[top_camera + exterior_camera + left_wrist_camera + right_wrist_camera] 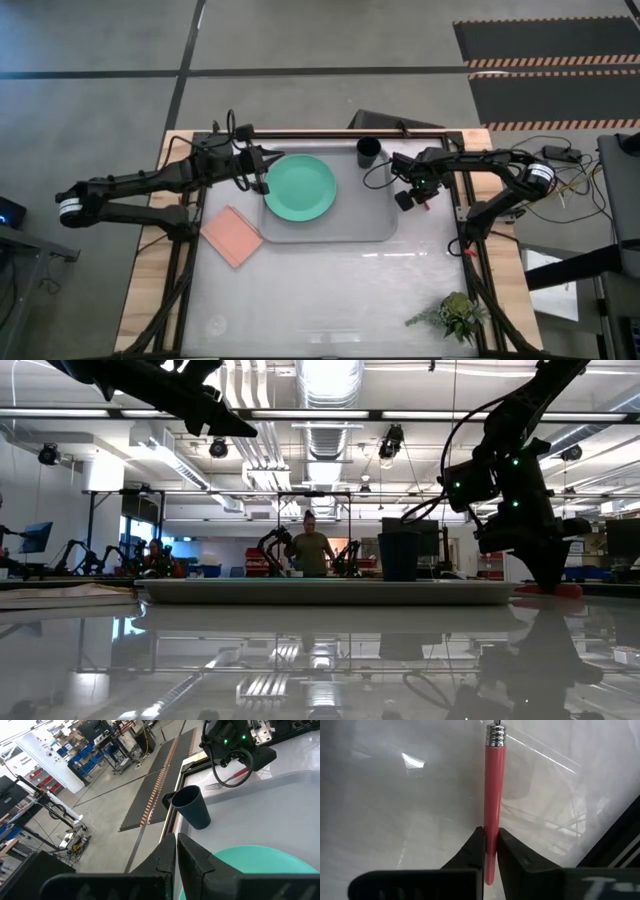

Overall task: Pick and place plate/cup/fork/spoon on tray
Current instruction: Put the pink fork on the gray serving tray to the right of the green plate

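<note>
The mint-green plate (300,187) lies flat on the light grey tray (375,225). The black cup (368,151) stands upright in the tray's far right corner. My left gripper (262,165) is shut and empty, held high over the plate's far left edge; the plate (260,865) and the cup (192,807) show beyond its fingers. My right gripper (412,198) stands just right of the tray, shut on the pink-handled fork (494,780). The fork also shows in the left wrist view (231,777). The spoon is out of view. My right gripper pinches the fork's pink handle (491,822) between its two fingers, toward the end away from the silver collar (495,735). The fingers come from above, pointing down, one on each side of the handle. The fork lies low at the table, its head (215,785) beside the tray's rim.
A salmon-pink square pad (232,236) lies left of the tray's near corner. A small green plant (455,315) sits at the table's near right. The low view shows a person (312,550) standing far behind the table.
</note>
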